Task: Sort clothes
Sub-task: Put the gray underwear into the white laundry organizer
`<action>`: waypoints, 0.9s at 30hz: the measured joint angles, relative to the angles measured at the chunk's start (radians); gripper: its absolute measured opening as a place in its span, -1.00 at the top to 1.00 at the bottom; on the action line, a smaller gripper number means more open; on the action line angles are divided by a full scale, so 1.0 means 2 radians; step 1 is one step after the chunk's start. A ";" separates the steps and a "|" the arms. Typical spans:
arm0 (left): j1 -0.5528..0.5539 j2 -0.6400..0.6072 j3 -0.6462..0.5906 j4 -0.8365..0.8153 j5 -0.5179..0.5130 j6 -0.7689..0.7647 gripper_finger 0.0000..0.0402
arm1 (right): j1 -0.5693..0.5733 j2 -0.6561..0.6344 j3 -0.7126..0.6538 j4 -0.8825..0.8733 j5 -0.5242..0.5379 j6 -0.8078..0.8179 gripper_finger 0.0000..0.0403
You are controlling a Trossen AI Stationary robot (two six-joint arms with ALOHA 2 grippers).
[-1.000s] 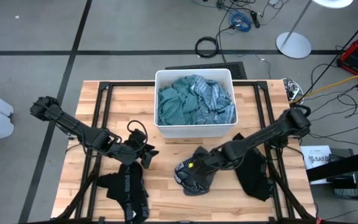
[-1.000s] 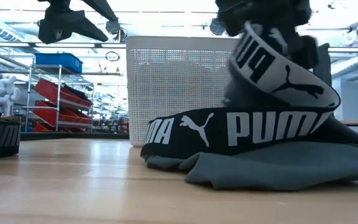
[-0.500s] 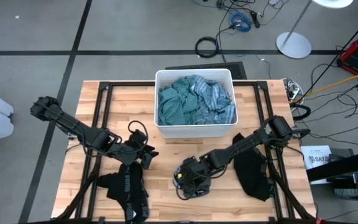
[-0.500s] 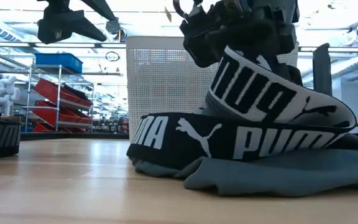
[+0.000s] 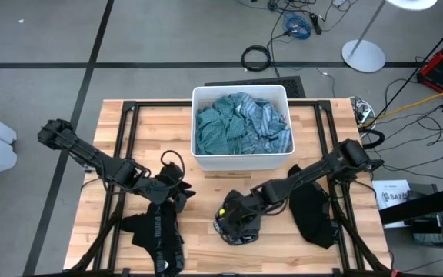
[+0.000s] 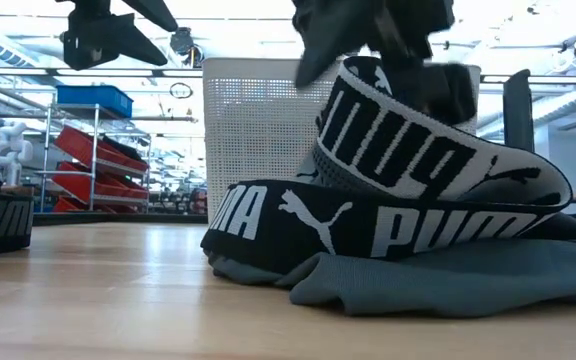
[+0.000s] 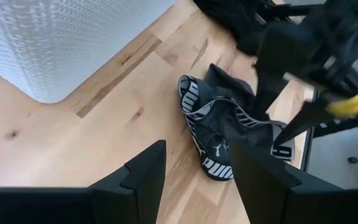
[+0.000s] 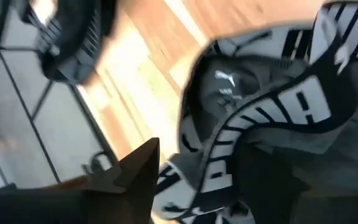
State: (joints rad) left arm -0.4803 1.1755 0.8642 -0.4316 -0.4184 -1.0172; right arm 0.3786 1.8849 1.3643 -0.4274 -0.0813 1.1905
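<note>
A grey garment with a black-and-white lettered waistband (image 5: pixel 237 225) lies crumpled on the table near its front edge, and a loop of the band (image 6: pixel 398 140) stands up from it. My right gripper (image 5: pixel 233 215) hangs open right over that loop. My left gripper (image 5: pixel 177 192) hovers open with nothing between its fingers, to the left of the grey garment and above a black lettered garment (image 5: pixel 158 237) that lies flat on the table. Teal and light blue clothes (image 5: pixel 241 127) fill the white bin (image 5: pixel 241 163). My right gripper points down over the grey garment, its fingers apart on either side of the waistband (image 8: pixel 229 168). Whether a finger still touches the band I cannot tell. The garment's grey body (image 6: pixel 448 280) rests on the table.
Another black garment (image 5: pixel 314 214) lies on the table under my right arm. The bin stands at the far middle of the table. Bare wood (image 5: pixel 198 254) shows between the two near garments. Dark frame rails (image 5: pixel 125 146) run along both sides of the tabletop.
My right gripper has gone toward the table's left and near edges with the waistband, and the grey garment has slid that way along the table. The band's loop has stayed standing. The gripper has stayed at about the same height.
</note>
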 joint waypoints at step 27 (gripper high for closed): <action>0.000 0.000 0.000 -0.002 0.024 0.041 0.08 | 0.009 -0.009 0.001 -0.113 0.065 0.072 0.03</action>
State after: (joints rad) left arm -0.4801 1.1755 0.8642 -0.4356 -0.3701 -0.9348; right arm 0.3963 1.8674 1.3655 -0.6539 0.0492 1.3350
